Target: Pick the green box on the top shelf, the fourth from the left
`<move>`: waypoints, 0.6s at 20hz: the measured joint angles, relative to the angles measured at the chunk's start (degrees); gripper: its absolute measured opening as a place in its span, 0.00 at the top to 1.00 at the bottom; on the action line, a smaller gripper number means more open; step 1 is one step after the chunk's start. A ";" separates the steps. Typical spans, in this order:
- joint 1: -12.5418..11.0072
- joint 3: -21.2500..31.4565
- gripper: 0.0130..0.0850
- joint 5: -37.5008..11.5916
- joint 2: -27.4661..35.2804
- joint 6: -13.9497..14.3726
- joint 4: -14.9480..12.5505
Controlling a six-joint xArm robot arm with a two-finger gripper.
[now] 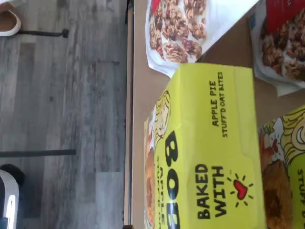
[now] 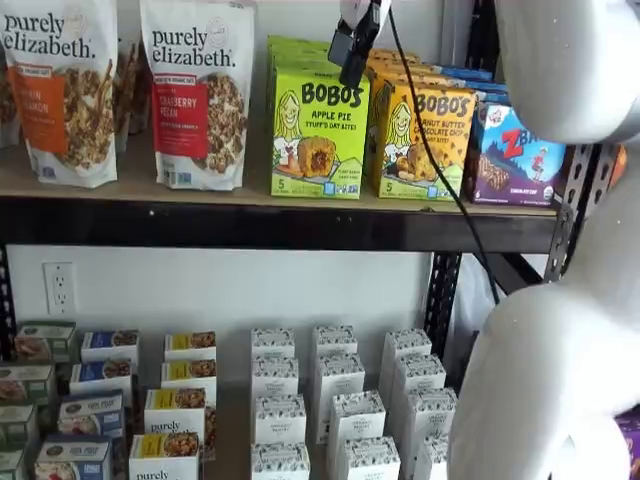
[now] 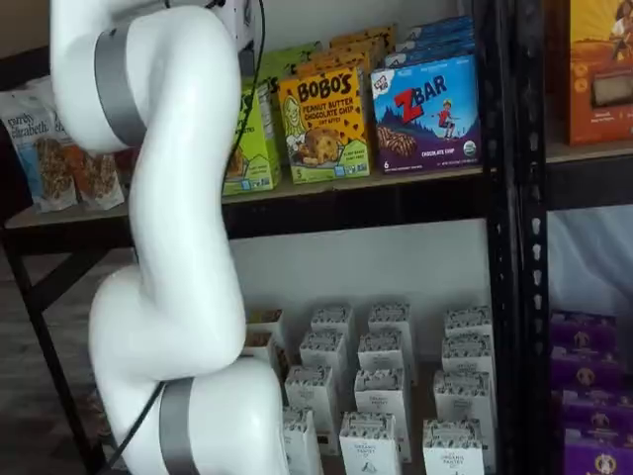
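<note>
The white arm (image 2: 560, 380) fills the lower right of a shelf view, nearest the camera. Behind it, in the upper middle of the frame, the gripper (image 2: 347, 55) hangs from the top edge with a black cable (image 2: 430, 150) trailing down to the right. Its black fingers stand spread wide and hold nothing; whether a fingertip touches anything cannot be told from here.

The green box (image 2: 318, 135) stands upright at the front edge of the top shelf (image 2: 250, 225), centre of the frame, directly under the fingers, which hang in front of its upper right corner. More green boxes are lined up behind it. In the wrist view the same box (image 1: 209, 152) fills much of the picture, its top panel facing the camera, with a second green box (image 1: 283, 167) just beside it and a granola bag (image 1: 178, 28) on its other side; grey plank floor (image 1: 62, 95) shows beyond the shelf edge. In the other shelf view the green box (image 3: 252, 139) is half hidden behind the arm, left of centre.

To the right of the green box stands a yellow-orange box (image 2: 430, 140), then a blue box (image 2: 515, 155). To its left stand white granola bags (image 2: 198, 95). Lower in the frame, on the shelf below, rows of small white cartons (image 2: 335, 380) stand upright, with flat boxes (image 2: 105, 385) at the lower left.
</note>
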 joint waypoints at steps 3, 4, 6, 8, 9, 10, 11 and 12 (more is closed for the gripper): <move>-0.22 -1.29 0.00 1.23 1.12 -0.18 0.02; -0.32 -1.90 0.00 1.82 1.59 -0.25 0.03; -0.43 -2.79 0.00 2.58 2.36 -0.37 -0.20; -0.45 -3.27 0.00 2.95 2.85 -0.46 -0.50; -0.42 -3.34 0.00 2.98 3.02 -0.49 -0.70; -0.36 -3.35 0.00 2.97 3.11 -0.50 -0.90; -0.25 -3.34 0.00 2.92 3.19 -0.50 -1.17; -0.16 -3.31 0.00 2.92 3.29 -0.48 -1.39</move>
